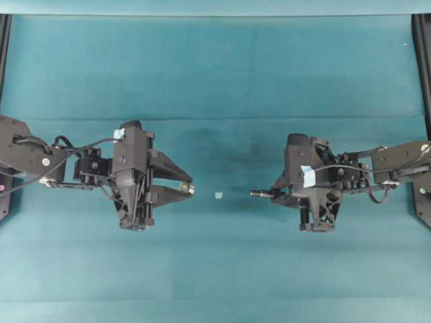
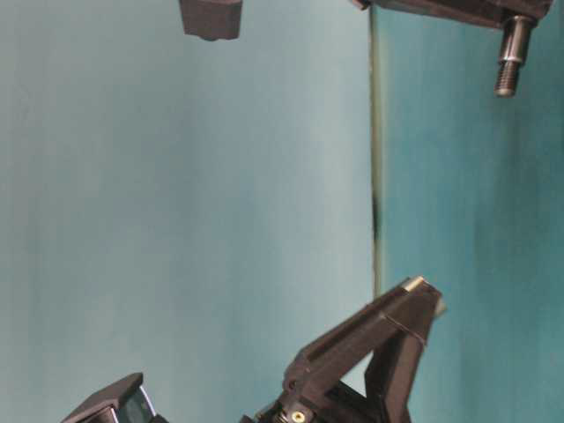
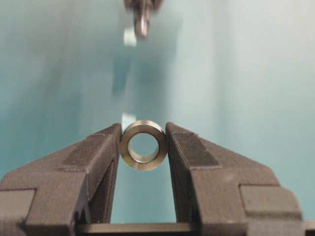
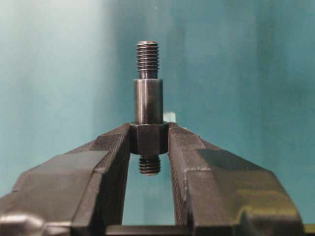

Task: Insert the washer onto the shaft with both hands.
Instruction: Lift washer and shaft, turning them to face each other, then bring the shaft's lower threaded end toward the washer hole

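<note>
My left gripper [image 1: 190, 189] is shut on the washer [image 3: 143, 164], a silvery ring pinched edge-on between both fingertips, with its hole facing forward. The washer shows at the fingertips in the overhead view [image 1: 192, 190]. My right gripper [image 1: 275, 194] is shut on the shaft [image 4: 148, 98], gripping its hexagonal collar, with the smooth section and threaded tip sticking out ahead. In the overhead view the shaft [image 1: 260, 194] points left toward the washer across a clear gap. Both are held above the table. The shaft shows blurred at the top of the left wrist view [image 3: 142, 17].
A small pale blue tape square [image 1: 219, 196] lies on the teal cloth between the two grippers. In the table-level view the shaft [image 2: 511, 57] hangs at the top right and the left gripper's fingers [image 2: 405, 313] rise from the bottom.
</note>
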`<control>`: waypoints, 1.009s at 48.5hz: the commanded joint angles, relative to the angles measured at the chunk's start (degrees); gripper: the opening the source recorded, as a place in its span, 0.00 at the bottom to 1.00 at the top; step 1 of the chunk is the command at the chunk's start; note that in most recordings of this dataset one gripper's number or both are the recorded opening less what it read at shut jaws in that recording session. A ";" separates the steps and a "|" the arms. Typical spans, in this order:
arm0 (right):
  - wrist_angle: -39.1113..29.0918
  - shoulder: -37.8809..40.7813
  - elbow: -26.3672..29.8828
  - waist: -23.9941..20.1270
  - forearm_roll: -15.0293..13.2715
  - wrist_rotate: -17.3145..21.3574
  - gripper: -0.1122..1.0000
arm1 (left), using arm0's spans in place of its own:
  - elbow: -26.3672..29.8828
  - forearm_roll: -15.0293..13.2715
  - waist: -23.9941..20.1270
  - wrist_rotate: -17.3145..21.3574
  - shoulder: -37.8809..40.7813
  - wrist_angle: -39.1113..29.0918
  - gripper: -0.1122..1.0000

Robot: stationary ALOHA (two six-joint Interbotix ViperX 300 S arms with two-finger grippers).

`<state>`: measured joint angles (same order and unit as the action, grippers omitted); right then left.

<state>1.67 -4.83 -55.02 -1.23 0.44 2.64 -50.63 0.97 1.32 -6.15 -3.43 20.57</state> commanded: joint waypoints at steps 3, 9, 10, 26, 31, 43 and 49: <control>2.81 -0.88 0.35 -0.26 0.26 0.44 0.10 | 1.14 0.00 -0.18 -0.09 -0.44 0.88 0.41; 5.98 -0.88 0.35 -0.26 0.62 0.44 0.10 | 1.32 0.00 -0.18 -0.18 -0.44 2.20 0.41; 6.42 -0.88 0.35 -0.35 0.62 0.62 0.10 | 1.23 0.00 -0.18 -0.18 -0.44 2.64 0.41; 10.55 -0.79 -0.18 -0.79 0.70 2.81 0.10 | 2.02 0.00 -0.18 -2.99 0.70 6.50 0.41; 10.81 -0.62 -0.18 -1.14 0.70 2.99 0.10 | 2.55 -0.09 -0.18 -3.08 1.58 6.59 0.41; 11.34 -0.35 0.09 -1.67 0.70 2.99 0.10 | 5.62 0.00 -0.18 -3.08 4.31 7.12 0.41; 11.78 -0.18 0.18 -1.67 0.70 2.99 0.10 | 6.94 0.00 0.09 -3.08 5.54 7.21 0.41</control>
<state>12.48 -4.75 -55.55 -2.64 0.97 5.10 -45.35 1.05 1.14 -9.14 2.02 27.07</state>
